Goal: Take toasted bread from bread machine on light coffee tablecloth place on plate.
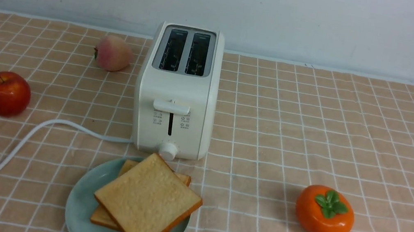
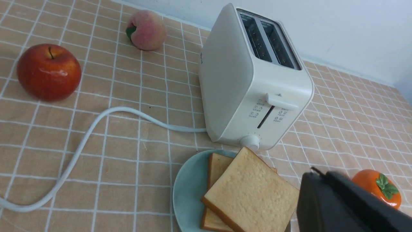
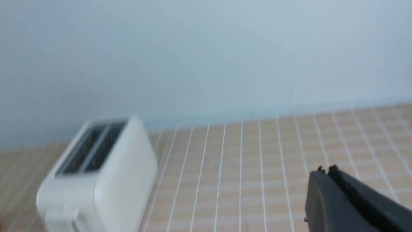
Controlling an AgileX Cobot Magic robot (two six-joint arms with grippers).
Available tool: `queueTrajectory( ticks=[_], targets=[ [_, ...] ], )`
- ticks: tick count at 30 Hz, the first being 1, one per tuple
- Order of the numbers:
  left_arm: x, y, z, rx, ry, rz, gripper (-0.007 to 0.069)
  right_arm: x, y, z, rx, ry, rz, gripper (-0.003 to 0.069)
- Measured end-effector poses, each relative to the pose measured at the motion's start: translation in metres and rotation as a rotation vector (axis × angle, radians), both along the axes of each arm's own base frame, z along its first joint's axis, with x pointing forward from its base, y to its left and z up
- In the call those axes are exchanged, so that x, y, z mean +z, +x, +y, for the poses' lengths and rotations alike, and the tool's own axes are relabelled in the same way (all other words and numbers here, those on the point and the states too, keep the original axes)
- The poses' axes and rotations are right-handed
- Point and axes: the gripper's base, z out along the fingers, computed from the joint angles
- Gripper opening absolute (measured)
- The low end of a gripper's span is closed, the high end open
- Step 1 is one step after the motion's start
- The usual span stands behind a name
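Observation:
The bread machine [image 1: 177, 90] stands mid-table on the light coffee tablecloth [image 1: 313, 128], and both its slots are empty. In front of it the plate [image 1: 81, 204] carries two slices of toasted bread, the upper one [image 1: 147, 202] lying askew over the lower one [image 1: 103, 218]. My left gripper [image 2: 317, 172] is shut and empty, hovering above the cloth beside the plate [image 2: 186, 190]. My right gripper [image 3: 325, 169] is also shut on nothing, raised well clear of the bread machine [image 3: 106, 180]; the front view does not show it.
A red apple [image 1: 5, 93] and a peach [image 1: 113, 53] lie left of the bread machine. An orange persimmon [image 1: 324, 212] sits at the front right. The white cord [image 1: 19, 148] curves from the machine toward the front left edge.

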Motion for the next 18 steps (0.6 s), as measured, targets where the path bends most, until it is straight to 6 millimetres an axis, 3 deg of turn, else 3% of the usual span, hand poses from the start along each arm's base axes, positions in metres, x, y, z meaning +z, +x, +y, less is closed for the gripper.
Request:
queueTrajectory(
  ticks=[1,5,12,18],
  targets=[
    [-0.002,0.001,0.000,0.002,-0.004,-0.009,-0.0013,-0.018,-0.016,-0.003,-0.043,0.034,-0.115,-0.0008],
    [-0.006,0.004,-0.001,0.006,-0.018,-0.034,-0.0013,-0.051,-0.027,-0.007,-0.093,0.052,-0.213,-0.0001],
    [-0.003,0.008,-0.001,0.019,-0.055,-0.133,-0.0010,-0.050,-0.039,-0.012,-0.151,0.049,-0.385,0.0009],
    [-0.003,0.008,-0.001,0.019,-0.057,-0.135,-0.0004,-0.049,-0.040,-0.013,-0.155,0.049,-0.396,0.0015]
  ],
)
